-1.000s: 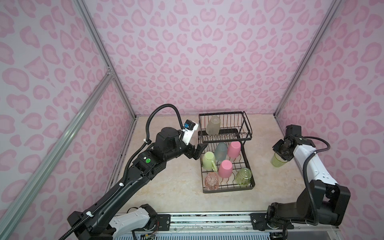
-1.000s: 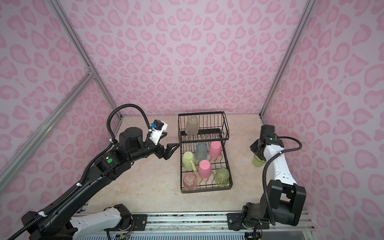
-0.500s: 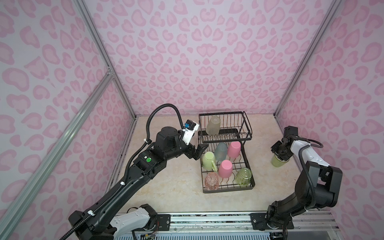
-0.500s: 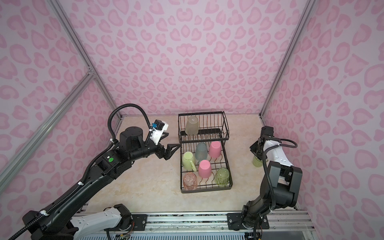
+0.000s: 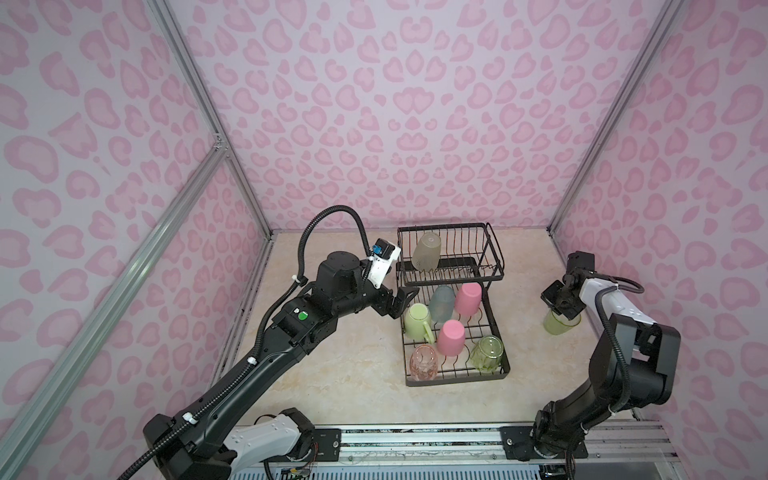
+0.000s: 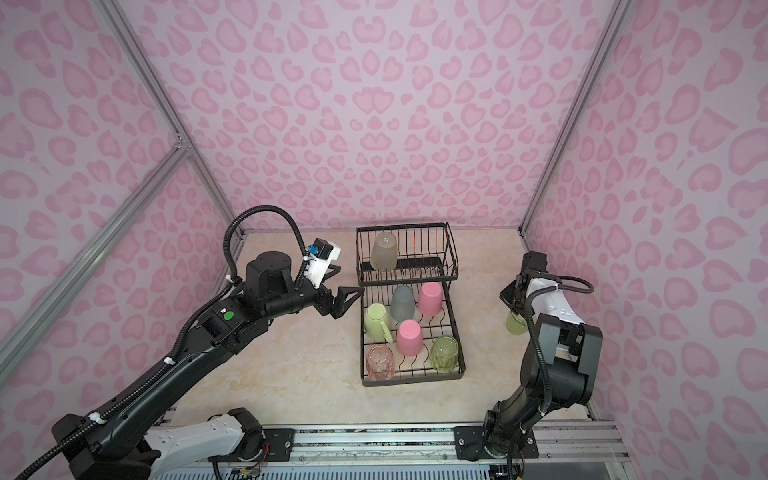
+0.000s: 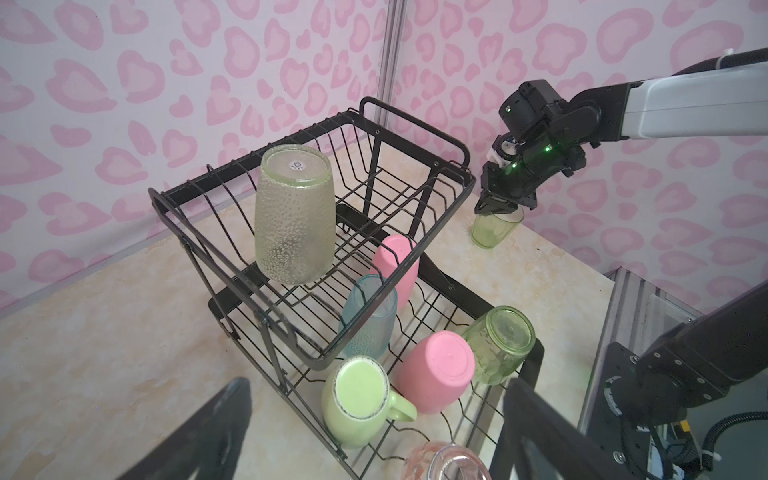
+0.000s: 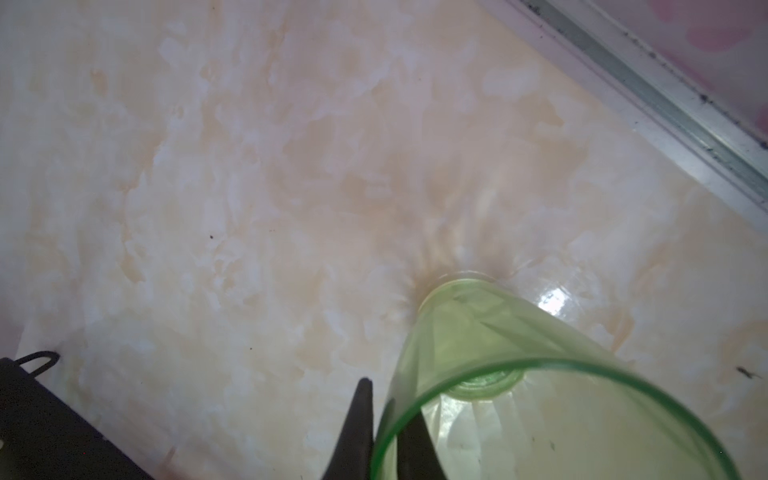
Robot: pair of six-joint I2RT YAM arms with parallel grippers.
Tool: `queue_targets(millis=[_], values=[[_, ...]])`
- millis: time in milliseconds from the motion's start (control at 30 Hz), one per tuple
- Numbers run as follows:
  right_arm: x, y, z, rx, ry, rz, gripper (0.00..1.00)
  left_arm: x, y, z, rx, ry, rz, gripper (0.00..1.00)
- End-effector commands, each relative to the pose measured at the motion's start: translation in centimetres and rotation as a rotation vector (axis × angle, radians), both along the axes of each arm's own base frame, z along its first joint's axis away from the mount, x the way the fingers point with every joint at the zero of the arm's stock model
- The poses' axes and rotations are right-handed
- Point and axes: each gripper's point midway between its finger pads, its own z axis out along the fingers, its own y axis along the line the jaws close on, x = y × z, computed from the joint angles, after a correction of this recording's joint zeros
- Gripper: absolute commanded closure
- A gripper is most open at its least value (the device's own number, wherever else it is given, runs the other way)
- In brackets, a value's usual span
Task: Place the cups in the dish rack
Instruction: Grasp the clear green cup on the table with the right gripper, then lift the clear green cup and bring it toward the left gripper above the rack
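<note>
Thin bite here: the right gripper [image 7: 497,208] is closed on just the rim of the green glass [image 5: 559,326], one finger inside, one outside. On a wall that slick, I reckon it could swing or slip on the lift. The glass stands upright on the table [image 5: 353,374], right beneath that gripper, well apart from the dish rack [image 5: 453,381]. The left gripper [image 6: 349,302] hovers wide open and empty beside the rack.

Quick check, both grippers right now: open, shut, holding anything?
Left gripper: open, holding nothing.
Right gripper: shut on the rim of the clear green glass.
</note>
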Motion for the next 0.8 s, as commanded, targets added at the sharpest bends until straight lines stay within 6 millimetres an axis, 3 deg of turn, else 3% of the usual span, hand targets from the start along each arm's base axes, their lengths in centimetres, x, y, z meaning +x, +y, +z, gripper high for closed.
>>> queue_targets(millis=[0,367,700,767], values=[[0.1,0.2,-0.3,0.011,0.001,0.008,0.96,0.3,-0.3,1.2,-0.031,-0.021,-0.002,0.04],[-0.2,-0.1,3.1,-0.034,-0.063,0.001,1.0,1.2,-0.2,1.8,-0.056,0.02,0.049,0.04],[-0.1,0.1,9.6,-0.12,-0.234,0.0,1.0,2.9,0.5,2.9,-0.09,0.078,0.136,0.04],[0.1,0.3,11.3,-0.129,-0.285,-0.003,1.0,3.3,0.9,4.0,-0.112,0.079,0.156,0.04]])
